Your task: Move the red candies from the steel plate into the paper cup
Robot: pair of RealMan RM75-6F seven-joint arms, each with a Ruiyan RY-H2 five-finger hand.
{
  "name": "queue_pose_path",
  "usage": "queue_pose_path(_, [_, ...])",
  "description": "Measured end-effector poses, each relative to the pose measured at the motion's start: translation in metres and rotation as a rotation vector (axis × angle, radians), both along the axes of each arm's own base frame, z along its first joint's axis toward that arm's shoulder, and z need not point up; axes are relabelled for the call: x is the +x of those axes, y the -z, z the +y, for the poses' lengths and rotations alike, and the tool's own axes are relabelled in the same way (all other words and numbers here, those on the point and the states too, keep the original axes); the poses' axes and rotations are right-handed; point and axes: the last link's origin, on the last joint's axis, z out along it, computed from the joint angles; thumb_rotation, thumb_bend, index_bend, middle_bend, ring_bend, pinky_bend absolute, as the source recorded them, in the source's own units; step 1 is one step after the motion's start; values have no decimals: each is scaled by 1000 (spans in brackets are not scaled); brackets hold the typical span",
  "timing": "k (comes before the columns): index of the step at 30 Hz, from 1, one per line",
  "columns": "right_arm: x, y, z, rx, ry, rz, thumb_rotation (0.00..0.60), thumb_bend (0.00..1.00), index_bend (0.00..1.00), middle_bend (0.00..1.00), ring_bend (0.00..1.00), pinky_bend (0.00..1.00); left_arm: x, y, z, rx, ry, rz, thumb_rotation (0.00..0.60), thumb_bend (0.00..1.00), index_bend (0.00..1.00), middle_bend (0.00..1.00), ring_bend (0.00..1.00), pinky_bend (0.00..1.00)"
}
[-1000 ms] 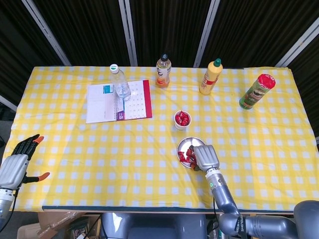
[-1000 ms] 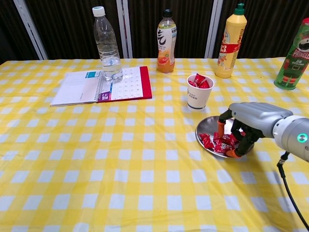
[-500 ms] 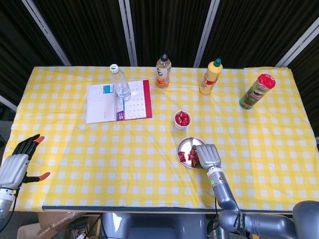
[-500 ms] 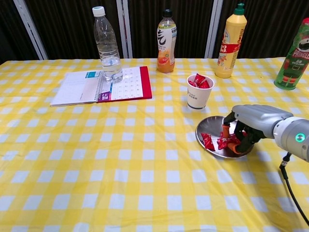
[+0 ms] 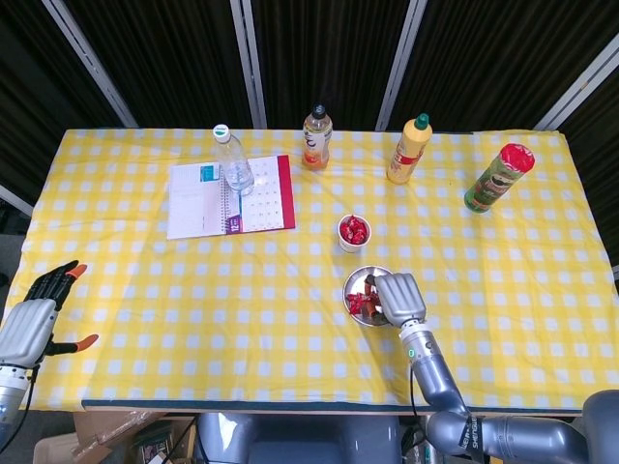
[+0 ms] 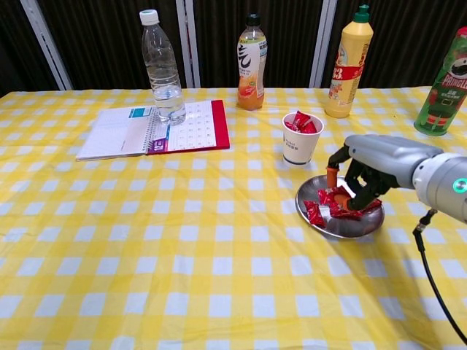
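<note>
Right now right robot hand (image 6: 355, 180) pinches red wrapped candies (image 6: 337, 203) just above round steel plate (image 6: 343, 225); left robot hand (image 5: 39, 314) open, idle. Likely light, crinkly, slippery: pinch mid-body. White paper cup (image 6: 300, 143) behind plate.

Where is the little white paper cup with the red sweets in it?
The white paper cup stands right of the table's middle in the chest view, just behind the round steel plate, with the orange drink bottle and yellow squeeze bottle further back.
</note>
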Motion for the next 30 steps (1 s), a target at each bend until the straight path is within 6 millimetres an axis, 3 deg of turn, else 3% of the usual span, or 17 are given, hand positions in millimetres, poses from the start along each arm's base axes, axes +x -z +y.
queue_pose_path(6, [18, -21, -16, -65, -30, -49, 600, 564, 563, 811, 901, 1000, -1, 0, 0, -4, -1, -3, 600, 35, 0, 0, 0, 0])
queue_pose_path(13, [39, -34, -50, -131, -50, -89, 600, 564, 563, 811, 901, 1000, 0, 1, 2, -7, -7, -3, 600, 36, 0, 0, 0, 0])
queue_pose_path(25, [45, -23, -102, -158, -23, -63, 600, 563, 560, 811, 901, 1000, -1, 2, 5, -18, -27, -9, 600, 36, 0, 0, 0, 0])
queue_pose_path(30, [44, -12, -110, -145, -11, -53, 600, 444, 464, 811, 901, 1000, 0, 2, 6, -24, -33, -13, 600, 35, 0, 0, 0, 0])
